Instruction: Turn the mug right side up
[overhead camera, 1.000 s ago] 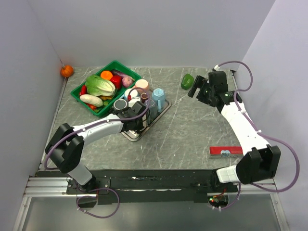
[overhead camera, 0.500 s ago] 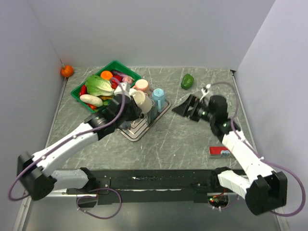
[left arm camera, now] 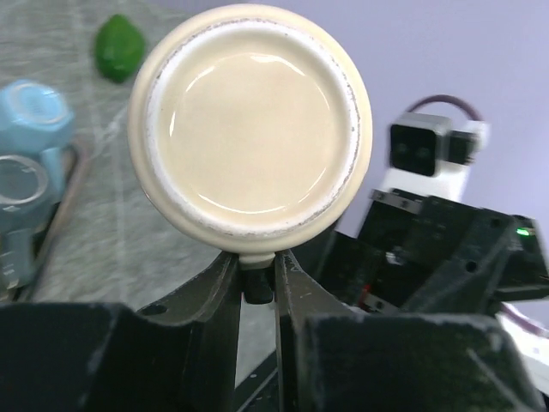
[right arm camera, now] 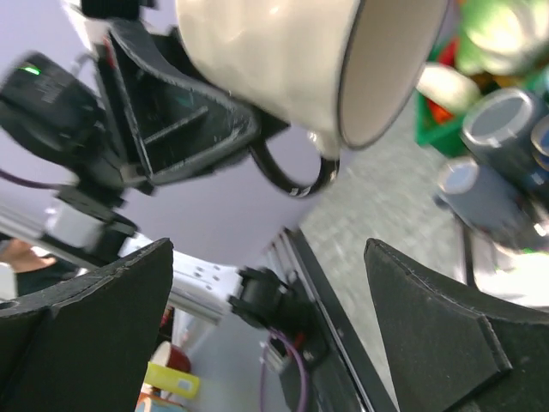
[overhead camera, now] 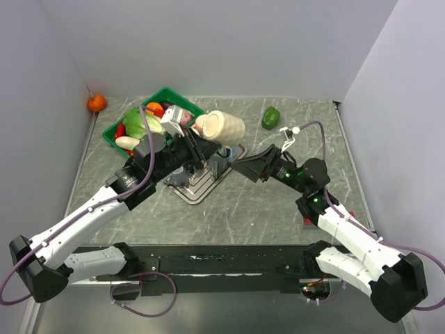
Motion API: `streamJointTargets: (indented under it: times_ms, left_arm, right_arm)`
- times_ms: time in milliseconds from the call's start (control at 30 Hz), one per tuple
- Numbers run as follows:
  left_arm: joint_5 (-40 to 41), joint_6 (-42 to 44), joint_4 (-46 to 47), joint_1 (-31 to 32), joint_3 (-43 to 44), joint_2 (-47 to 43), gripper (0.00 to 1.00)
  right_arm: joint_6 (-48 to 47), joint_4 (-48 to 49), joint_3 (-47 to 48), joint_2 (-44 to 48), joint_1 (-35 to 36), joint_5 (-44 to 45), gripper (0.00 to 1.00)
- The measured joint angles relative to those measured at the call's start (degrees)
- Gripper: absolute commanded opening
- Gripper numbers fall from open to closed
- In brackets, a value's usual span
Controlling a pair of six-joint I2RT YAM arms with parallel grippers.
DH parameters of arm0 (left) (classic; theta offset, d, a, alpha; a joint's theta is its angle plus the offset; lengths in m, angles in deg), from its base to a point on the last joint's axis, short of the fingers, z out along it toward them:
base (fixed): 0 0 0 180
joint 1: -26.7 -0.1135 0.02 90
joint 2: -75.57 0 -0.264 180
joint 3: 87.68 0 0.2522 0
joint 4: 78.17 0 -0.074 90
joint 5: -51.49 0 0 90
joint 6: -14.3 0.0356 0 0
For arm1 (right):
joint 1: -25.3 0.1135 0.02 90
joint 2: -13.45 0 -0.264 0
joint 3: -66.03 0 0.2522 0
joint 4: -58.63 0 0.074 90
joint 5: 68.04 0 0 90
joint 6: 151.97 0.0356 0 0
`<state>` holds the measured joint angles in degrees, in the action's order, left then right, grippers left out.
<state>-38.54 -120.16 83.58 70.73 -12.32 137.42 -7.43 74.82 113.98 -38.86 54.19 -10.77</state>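
Observation:
A cream mug (overhead camera: 224, 126) with a black handle hangs on its side in the air above the metal tray (overhead camera: 197, 189). My left gripper (overhead camera: 200, 145) is shut on that handle from below. In the left wrist view the mug's base (left arm camera: 249, 129) faces the camera, and the handle is pinched in the left gripper (left arm camera: 257, 276). My right gripper (overhead camera: 252, 164) is open just right of the mug and points at it. Seen from the right wrist, the mug (right arm camera: 283, 60) and its handle ring (right arm camera: 293, 178) hang above the right gripper (right arm camera: 268, 257), whose jaws stand wide apart with nothing between them.
A green basket (overhead camera: 169, 93) of vegetables stands at the back left. The tray under the mug holds several cups, among them a blue one (left arm camera: 26, 120). A green pepper (overhead camera: 270, 117) lies at the back right, an orange (overhead camera: 96, 102) in the far left corner.
The left arm has lifted the mug off the tray and tipped it on its side. The right arm has swung up and leftward toward the mug, still open.

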Motion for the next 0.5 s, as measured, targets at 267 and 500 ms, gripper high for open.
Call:
streamJointTargets:
  times_ms: [267, 500]
  left_arm:
    - [-7.3, -5.7, 11.8, 0.4, -0.3, -0.7, 0.01]
    - [-9.5, -9.6, 19.3, 0.9, -3.3, -1.4, 0.01]
  right_arm:
    - [4.6, 6.1, 2.3, -2.4, 0.2, 0.5, 0.83]
    - [7.1, 9.7, 2.7, -2.2, 0.2, 2.1, 0.78]
